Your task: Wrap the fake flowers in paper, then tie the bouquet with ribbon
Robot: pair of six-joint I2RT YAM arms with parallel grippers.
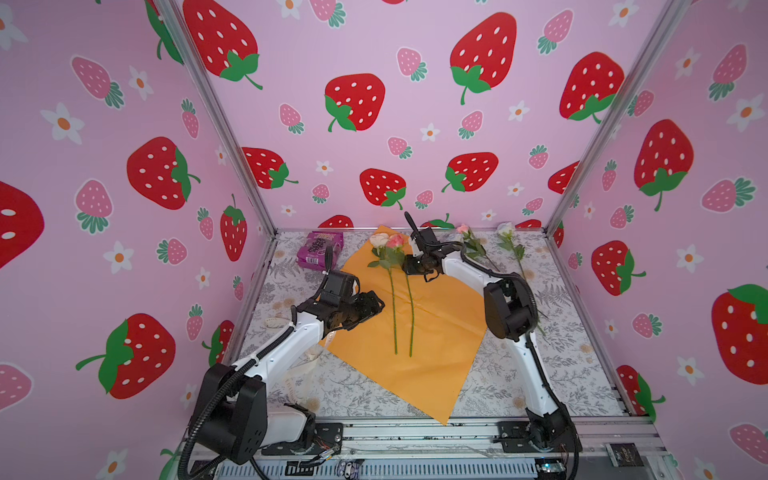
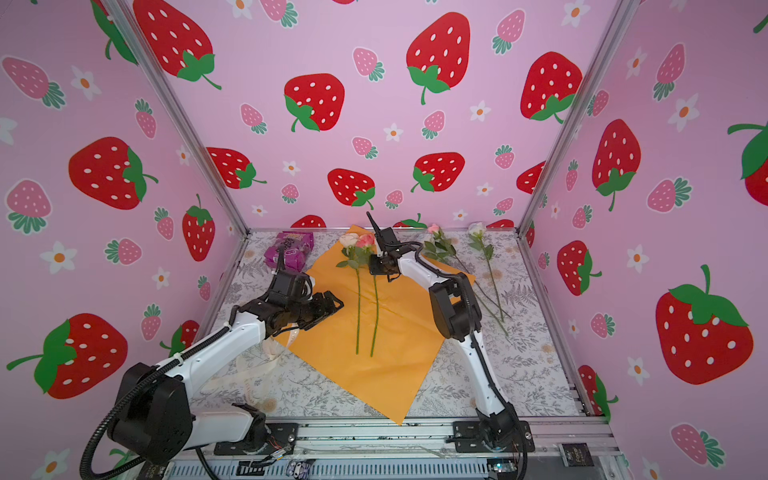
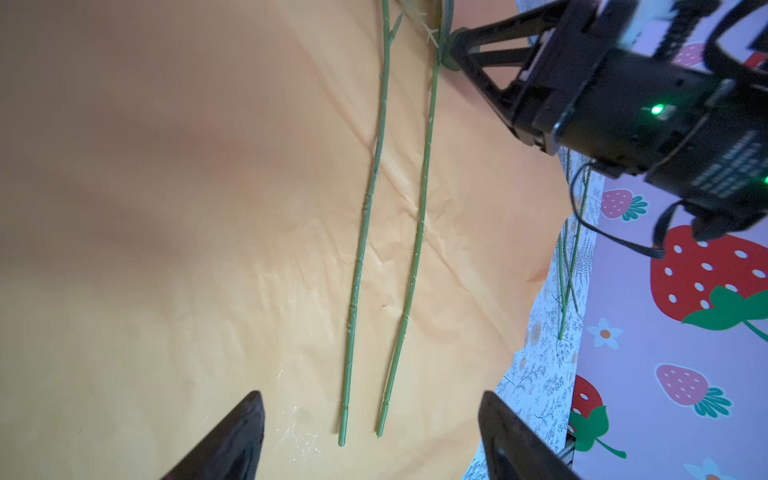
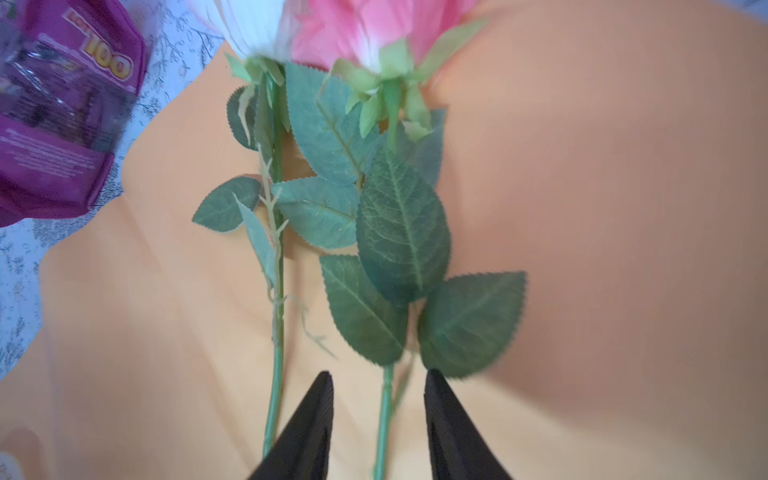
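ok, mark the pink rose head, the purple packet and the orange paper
pink rose head (image 4: 340, 29), right wrist view, petals.
purple packet (image 1: 316, 245), a top view, top face.
orange paper (image 1: 440, 340), a top view, bare part.

On the wrapping paper (image 1: 440, 332) lie two roses (image 1: 392, 291) side by side; two other roses (image 1: 474, 248) lie right of it, a snack packet (image 1: 320, 249) behind-left, a ribbon (image 1: 311, 360) at its left edge
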